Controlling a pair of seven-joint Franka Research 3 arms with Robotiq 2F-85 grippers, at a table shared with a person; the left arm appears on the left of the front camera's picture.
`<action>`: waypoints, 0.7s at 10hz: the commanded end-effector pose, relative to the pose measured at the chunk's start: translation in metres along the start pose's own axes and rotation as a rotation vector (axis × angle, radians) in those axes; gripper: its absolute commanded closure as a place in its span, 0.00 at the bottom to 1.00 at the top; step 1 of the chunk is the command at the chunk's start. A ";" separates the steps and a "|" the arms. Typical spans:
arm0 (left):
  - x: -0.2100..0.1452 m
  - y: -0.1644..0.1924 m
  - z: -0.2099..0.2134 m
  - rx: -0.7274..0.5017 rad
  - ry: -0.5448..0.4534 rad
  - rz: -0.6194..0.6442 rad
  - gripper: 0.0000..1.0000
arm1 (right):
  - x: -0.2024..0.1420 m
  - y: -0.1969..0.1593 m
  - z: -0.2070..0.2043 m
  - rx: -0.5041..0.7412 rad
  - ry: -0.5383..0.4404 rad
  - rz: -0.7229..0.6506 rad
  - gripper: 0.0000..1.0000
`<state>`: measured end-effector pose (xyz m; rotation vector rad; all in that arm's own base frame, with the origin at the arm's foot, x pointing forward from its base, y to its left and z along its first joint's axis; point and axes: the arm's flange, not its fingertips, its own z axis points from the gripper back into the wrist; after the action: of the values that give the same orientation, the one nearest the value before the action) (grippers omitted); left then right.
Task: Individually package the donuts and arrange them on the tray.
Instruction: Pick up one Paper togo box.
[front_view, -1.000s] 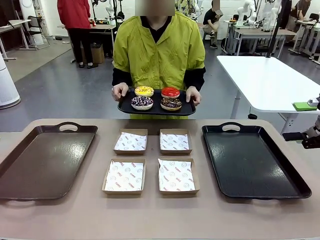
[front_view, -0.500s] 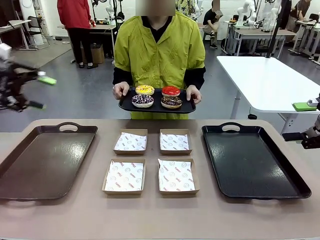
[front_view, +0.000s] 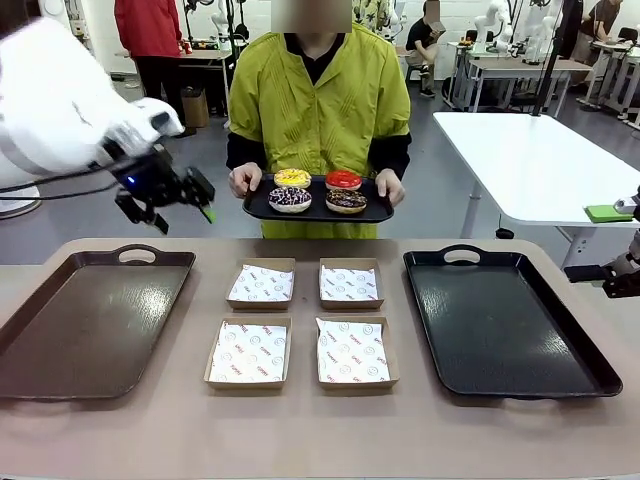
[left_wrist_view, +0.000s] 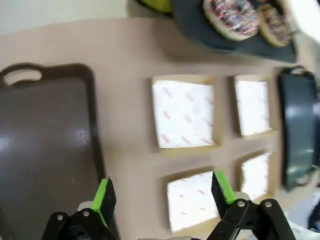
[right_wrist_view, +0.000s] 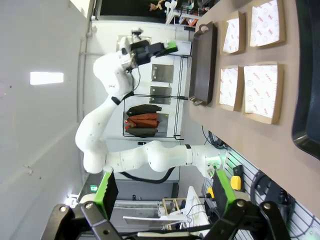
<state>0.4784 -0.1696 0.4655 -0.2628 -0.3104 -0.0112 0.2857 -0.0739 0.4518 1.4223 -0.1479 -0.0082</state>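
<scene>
Donuts (front_view: 343, 180), four on held tray (front_view: 318, 214), four boxes (front_view: 262, 283), two table trays (front_view: 90, 325)

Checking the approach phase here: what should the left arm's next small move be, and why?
Probably bring the open left gripper over the dark sprinkled donut, nearest it on the held tray. All four donuts sit on that tray in the person's hands, the four paper-lined boxes lie empty, and the gripper hangs empty left of the tray.
</scene>
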 end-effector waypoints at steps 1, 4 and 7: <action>0.014 -0.026 -0.033 0.153 0.052 0.005 0.00 | 0.002 0.000 0.000 0.018 -0.004 0.005 0.00; 0.013 -0.041 -0.086 0.219 0.075 0.015 0.00 | 0.002 0.000 0.000 0.018 -0.004 0.005 0.00; 0.012 -0.043 -0.122 0.175 0.099 -0.033 0.00 | 0.002 0.000 0.000 0.018 -0.004 0.005 0.00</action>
<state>0.5191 -0.2398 0.3689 -0.0680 -0.2023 -0.0160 0.2857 -0.0739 0.4518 1.4224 -0.1478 -0.0083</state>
